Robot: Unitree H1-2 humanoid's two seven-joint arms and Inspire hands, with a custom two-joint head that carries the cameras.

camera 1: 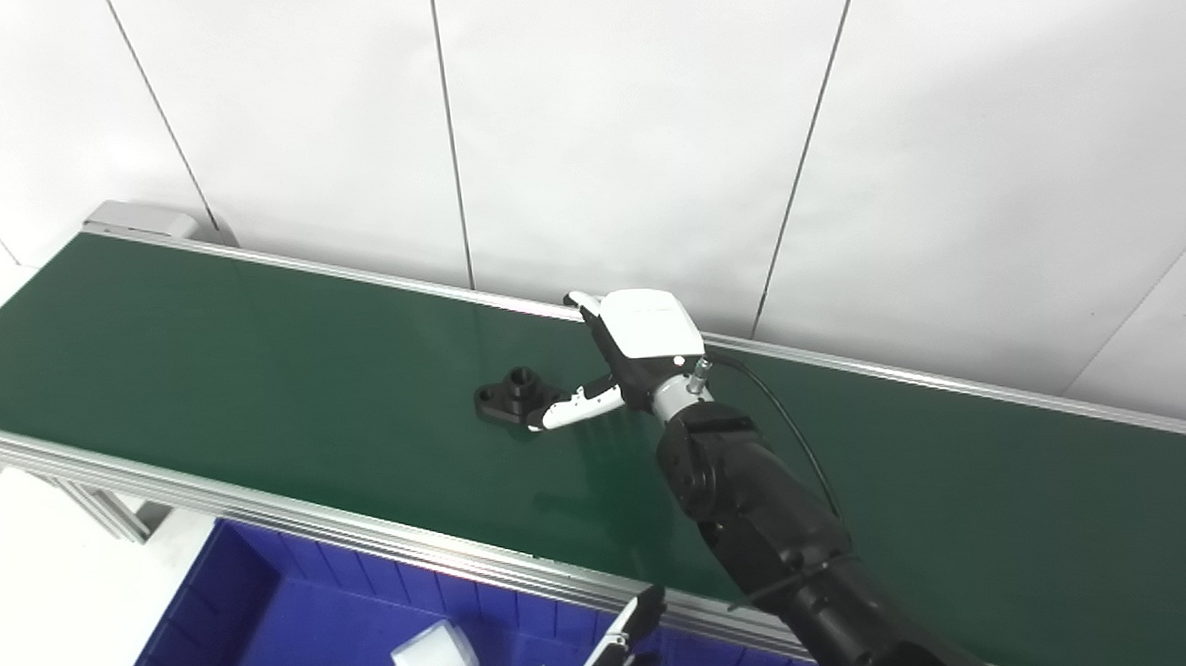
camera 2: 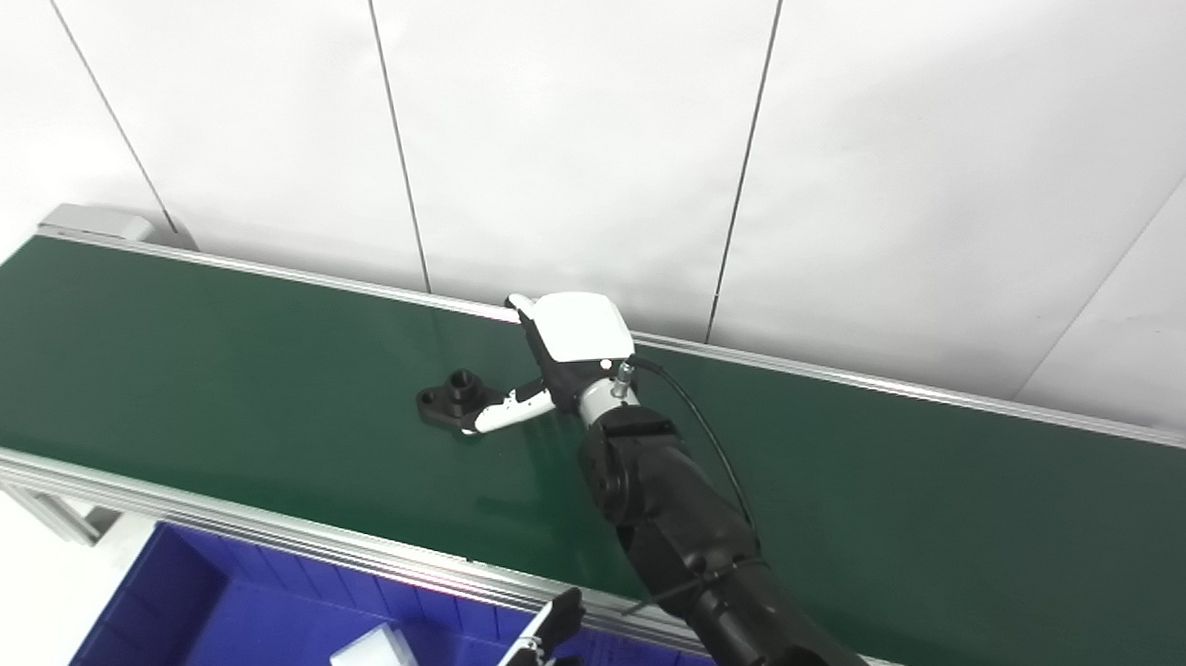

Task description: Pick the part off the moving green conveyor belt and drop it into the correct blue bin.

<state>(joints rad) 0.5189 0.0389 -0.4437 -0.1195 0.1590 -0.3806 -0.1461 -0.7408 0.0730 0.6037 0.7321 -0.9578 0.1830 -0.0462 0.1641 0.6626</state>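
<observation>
Reaching out over the green conveyor belt [camera 1: 255, 388] with the right hand [camera 1: 634, 356], arm stretching up from the bottom right. Spreading the fingers, thumb [camera 1: 571, 409] pointing left and touching or just short of the black part [camera 1: 511, 395]; hard to tell which. Holding nothing, not yet pinching anything. Lying flat on the belt, that black part: a small flanged piece with a raised round collar, sitting near the belt's middle, just left of the hand. Waiting low at the bottom edge, the left hand [camera 1: 622, 652], only a few fingertips showing over the bin, so impossible to tell whether spread or pressed together. Sitting below the belt's near rail, the blue bin [camera 1: 225, 609], holding a white cylinder-like part [camera 1: 435, 665] near the middle of its visible part, just beside the left hand. Running behind the belt, a white panelled wall [camera 1: 644, 121].
</observation>
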